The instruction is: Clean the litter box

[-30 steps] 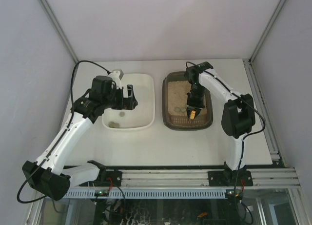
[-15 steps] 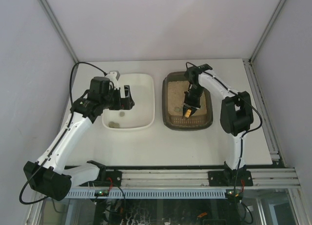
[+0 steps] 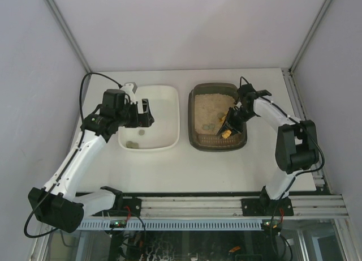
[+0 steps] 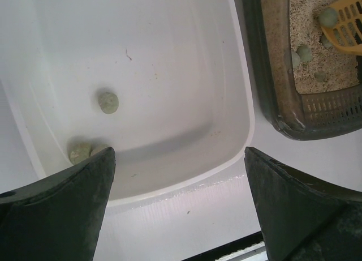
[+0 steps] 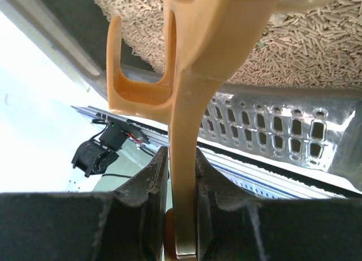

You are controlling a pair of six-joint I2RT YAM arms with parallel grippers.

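Jaws of the right gripper [image 5: 180,176] pinch the scoop [image 5: 192,74] handle over the litter box [image 3: 218,146], just right of the tub [image 3: 164,111], above which the left gripper [image 4: 178,159] hangs spread wide.

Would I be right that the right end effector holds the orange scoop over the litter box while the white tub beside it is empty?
Not quite: the white tub is not empty. Three greenish clumps lie in it, as the left wrist view shows. The right end effector does hold the orange scoop over the litter box.
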